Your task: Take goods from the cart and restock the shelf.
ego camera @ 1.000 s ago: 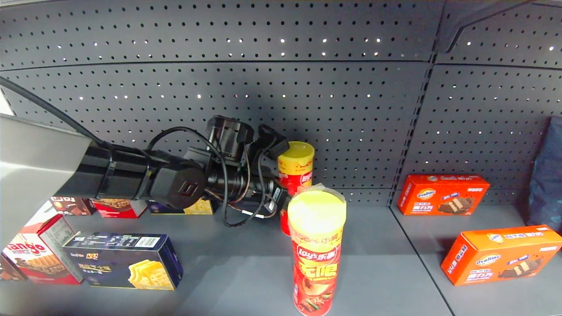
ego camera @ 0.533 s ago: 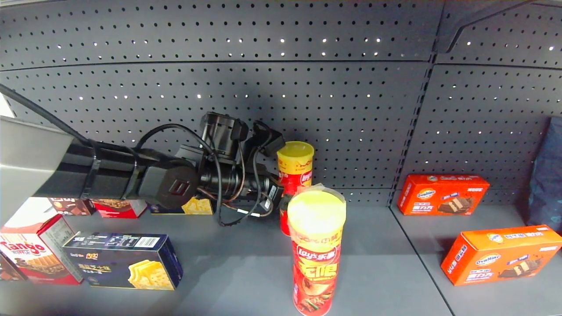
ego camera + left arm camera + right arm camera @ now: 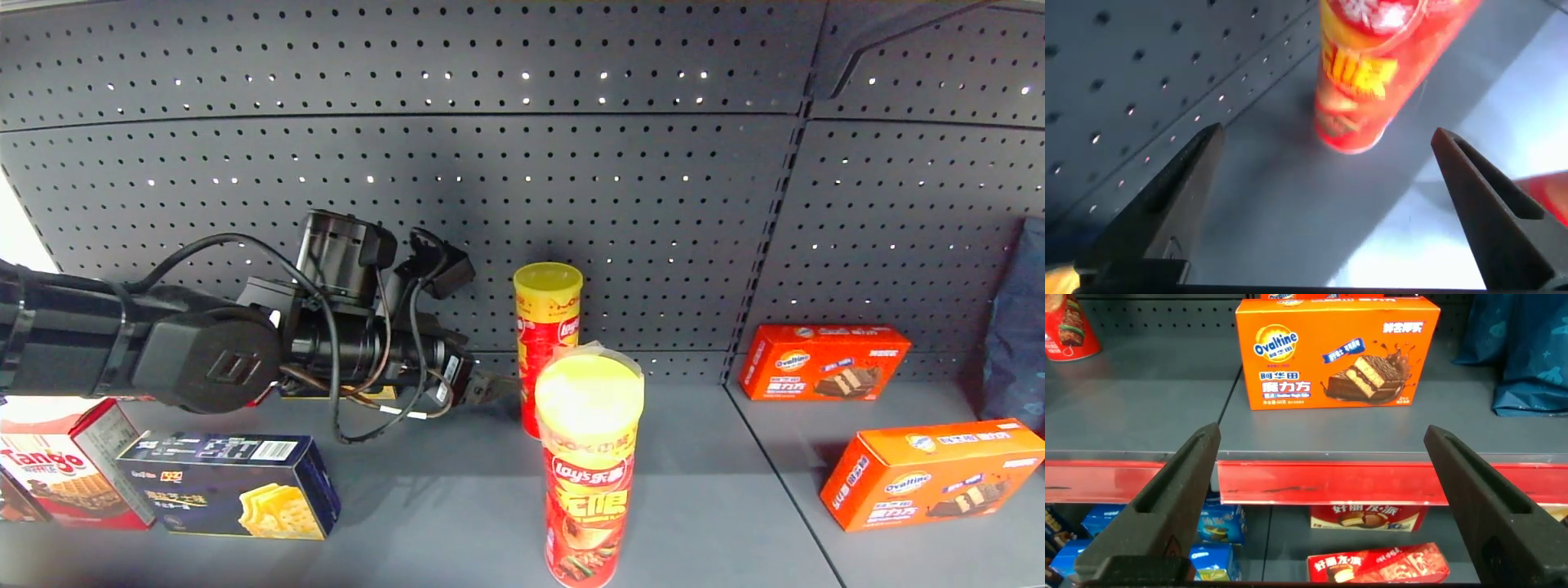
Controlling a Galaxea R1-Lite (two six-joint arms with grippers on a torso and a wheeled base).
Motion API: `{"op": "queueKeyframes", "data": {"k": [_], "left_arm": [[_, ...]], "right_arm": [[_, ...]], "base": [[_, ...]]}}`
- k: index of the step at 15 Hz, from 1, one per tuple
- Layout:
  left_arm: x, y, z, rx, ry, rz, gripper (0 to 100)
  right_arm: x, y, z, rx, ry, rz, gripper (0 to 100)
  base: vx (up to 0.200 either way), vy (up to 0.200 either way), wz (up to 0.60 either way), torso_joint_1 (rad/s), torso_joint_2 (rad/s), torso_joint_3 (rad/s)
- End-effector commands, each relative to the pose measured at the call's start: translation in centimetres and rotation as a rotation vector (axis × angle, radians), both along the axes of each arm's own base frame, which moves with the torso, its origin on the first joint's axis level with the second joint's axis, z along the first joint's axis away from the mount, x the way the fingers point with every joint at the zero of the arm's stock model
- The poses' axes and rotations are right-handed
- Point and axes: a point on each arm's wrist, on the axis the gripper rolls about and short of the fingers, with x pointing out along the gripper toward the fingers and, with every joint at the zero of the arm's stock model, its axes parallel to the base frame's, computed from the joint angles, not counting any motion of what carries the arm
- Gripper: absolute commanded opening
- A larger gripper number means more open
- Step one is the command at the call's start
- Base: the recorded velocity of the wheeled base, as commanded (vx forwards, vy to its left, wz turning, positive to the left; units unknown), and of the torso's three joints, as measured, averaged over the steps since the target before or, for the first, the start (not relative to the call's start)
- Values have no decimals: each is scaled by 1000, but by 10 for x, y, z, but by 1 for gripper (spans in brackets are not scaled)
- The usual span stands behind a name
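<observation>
- Red-and-yellow rear can (image 3: 549, 327) stands upright on the shelf (image 3: 457, 506), close to the pegboard (image 3: 490, 163). A second ago the left gripper (image 3: 490, 385) was right by it, jaws open; now the can stands free.
- Left gripper has pulled back towards the robot's left and sits low over the shelf, near the can but apart from it.
- In the left wrist view the jaws are spread wide, with the rear can (image 3: 1372, 73) ahead between them, untouched.
- Front can (image 3: 588, 465) stands upright just before the rear one, unmoved.
- Right gripper (image 3: 1321, 434) has its jaws wide apart, level with the shelf edge, facing an orange box (image 3: 1335, 353).
- Blue box (image 3: 233, 483) lies below the left arm; two orange boxes (image 3: 824, 362) (image 3: 931, 474) lie on the right, all unchanged.
</observation>
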Motion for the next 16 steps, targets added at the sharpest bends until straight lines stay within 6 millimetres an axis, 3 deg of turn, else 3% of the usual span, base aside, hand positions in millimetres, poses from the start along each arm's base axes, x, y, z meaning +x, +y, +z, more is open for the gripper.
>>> {"op": "queueKeyframes", "data": {"k": [1,7,16], "left_arm": [[-7,10,7,3,-20,33,100],[1,11,-5,176,-75,169,100],[15,-15,-33,189,-70,190,100]], "right_arm": [[0,0,0,0,3,2,100],[0,0,0,0,1,2,100],[0,0,0,0,1,2,100]], "base": [[0,0,0,0,0,0],[0,0,0,0,0,0],[0,0,0,0,0,0]]}}
